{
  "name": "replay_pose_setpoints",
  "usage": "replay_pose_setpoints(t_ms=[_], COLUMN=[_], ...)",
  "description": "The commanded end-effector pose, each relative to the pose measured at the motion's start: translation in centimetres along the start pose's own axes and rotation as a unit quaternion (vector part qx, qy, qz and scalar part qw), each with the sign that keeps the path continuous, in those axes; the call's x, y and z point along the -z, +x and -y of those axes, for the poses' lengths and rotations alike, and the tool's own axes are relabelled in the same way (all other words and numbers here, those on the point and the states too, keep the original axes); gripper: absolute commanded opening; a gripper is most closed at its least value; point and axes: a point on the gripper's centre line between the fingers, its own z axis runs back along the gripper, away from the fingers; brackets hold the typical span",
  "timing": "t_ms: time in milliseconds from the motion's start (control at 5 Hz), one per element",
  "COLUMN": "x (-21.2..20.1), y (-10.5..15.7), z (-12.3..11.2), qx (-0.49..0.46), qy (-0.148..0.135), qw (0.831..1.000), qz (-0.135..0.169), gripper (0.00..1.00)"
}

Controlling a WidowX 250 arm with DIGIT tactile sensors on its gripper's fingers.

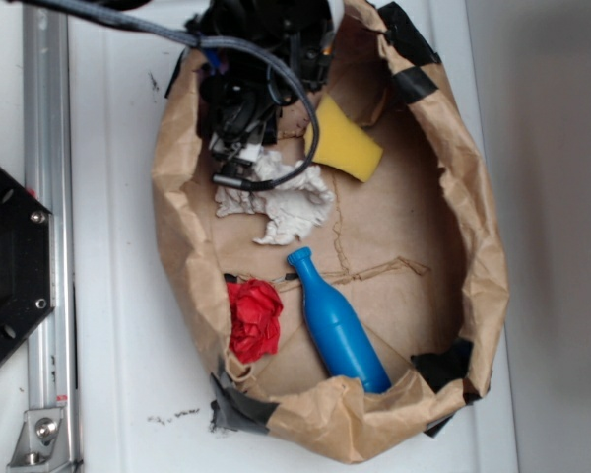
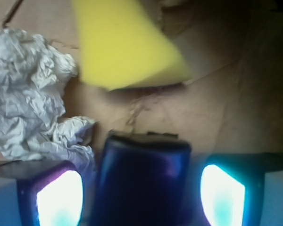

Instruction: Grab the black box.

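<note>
Wrist view: black box point(image 2: 141, 181) sits upright btwn the two fingers point(image 2: 59, 197) of the pincer point(image 2: 141, 195), which stand apart w/ a gap either side, not clamped. Yellow sponge point(image 2: 127, 44) lies just beyond the box, crumpled white paper point(image 2: 30, 94) to its left. Exterior view: arm point(image 1: 256, 69) is over the brown paper rim point(image 1: 182, 236) at top; blue bottle point(image 1: 337, 325) & red paper wad point(image 1: 254, 320) lie well apart from it; box itself hidden under arm.

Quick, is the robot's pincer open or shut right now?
Pincer: open, one finger on each side of the black box, not squeezing it yet.
</note>
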Motion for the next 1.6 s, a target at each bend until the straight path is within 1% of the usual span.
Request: replay_pose_setpoints(t_ms=[0, 400, 600, 800, 1000, 1200, 1400], x=[-1.2, -1.2, 1.0, 2.4, 2.5, 1.6, 0.8], y=[1.1, 1.1, -0.1, -1.4, -1.8, -1.8, -1.5], z=[-0.1, -0.1, 0.8, 3.5, 4.3, 4.4, 4.6], qx=[0.013, 0.013, 0.001, 0.002, 0.001, -0.002, 0.005], qy=[0.037, 0.037, -0.03, -0.13, -0.101, -0.055, -0.033], qw=[0.999, 0.999, 1.0, 0.991, 0.993, 0.997, 0.999], qz=[0.014, 0.014, -0.001, -0.032, -0.055, -0.049, -0.041], gripper=[1.0, 1.0, 1.0, 1.0, 0.96, 0.0, 0.0])
